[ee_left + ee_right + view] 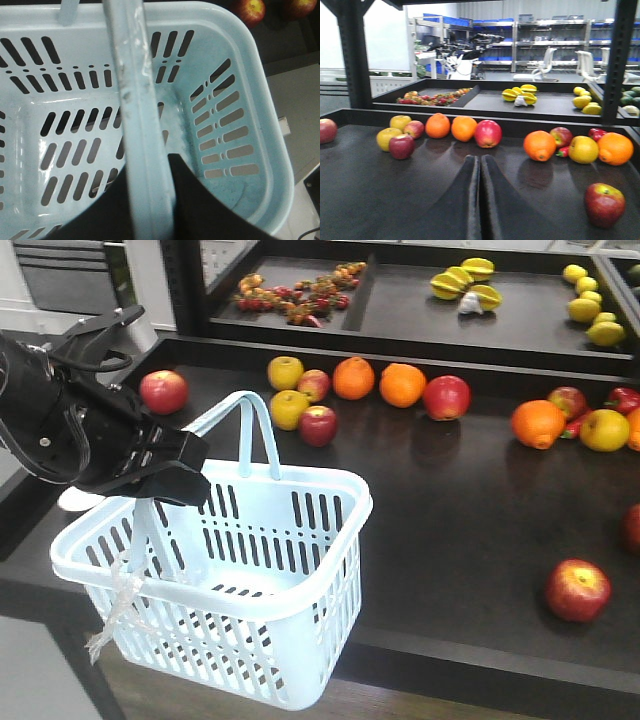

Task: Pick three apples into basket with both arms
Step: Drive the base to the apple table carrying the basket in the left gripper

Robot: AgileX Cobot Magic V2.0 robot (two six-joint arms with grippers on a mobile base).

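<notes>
The pale blue basket hangs partly past the table's front edge. My left gripper is shut on its near hoop handle, which runs between the jaws. Nothing lies inside the basket. Red apples rest on the dark table: one at far left, one by the oranges, one near the right front. My right gripper is shut and empty, low over the table, pointing at the middle apple. Another apple lies to its right.
Oranges and yellow fruits sit among the apples along the back rail, with a darker red apple and more fruit at the right. A raised shelf behind holds starfruit and small fruits.
</notes>
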